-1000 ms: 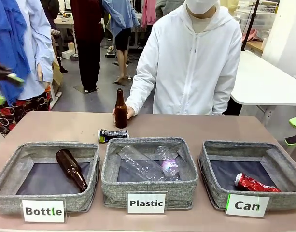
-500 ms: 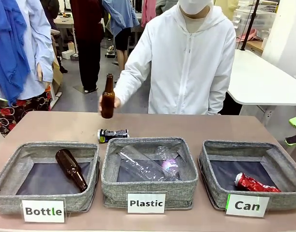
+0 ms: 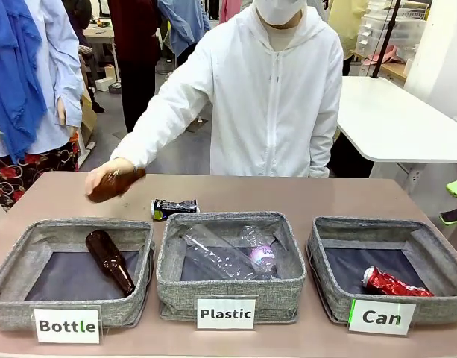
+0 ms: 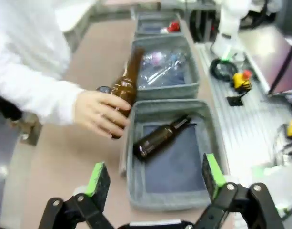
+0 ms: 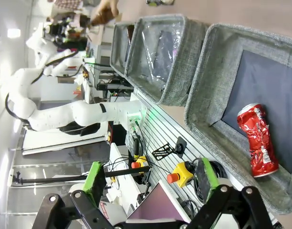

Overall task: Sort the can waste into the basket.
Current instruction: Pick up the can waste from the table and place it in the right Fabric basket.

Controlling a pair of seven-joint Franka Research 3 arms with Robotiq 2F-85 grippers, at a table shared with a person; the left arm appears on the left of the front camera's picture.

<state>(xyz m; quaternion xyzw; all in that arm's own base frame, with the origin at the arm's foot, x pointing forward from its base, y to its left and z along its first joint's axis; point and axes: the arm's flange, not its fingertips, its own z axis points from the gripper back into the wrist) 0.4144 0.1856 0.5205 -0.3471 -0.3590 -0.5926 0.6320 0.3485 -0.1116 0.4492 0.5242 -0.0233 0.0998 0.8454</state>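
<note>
Left hand (image 4: 155,175) and right hand (image 5: 151,177) hang spread, empty. The red can (image 5: 258,141) lies in the Can basket (image 5: 198,102) just ahead of the right hand. The black can (image 3: 174,208) sits on the bench (image 3: 347,198) well beyond both, probably next to fetch.

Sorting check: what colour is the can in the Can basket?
The can is shiny red; right wrist view.

Front head-on; both wrists obliquely over baskets (image 3: 230,287)
</note>
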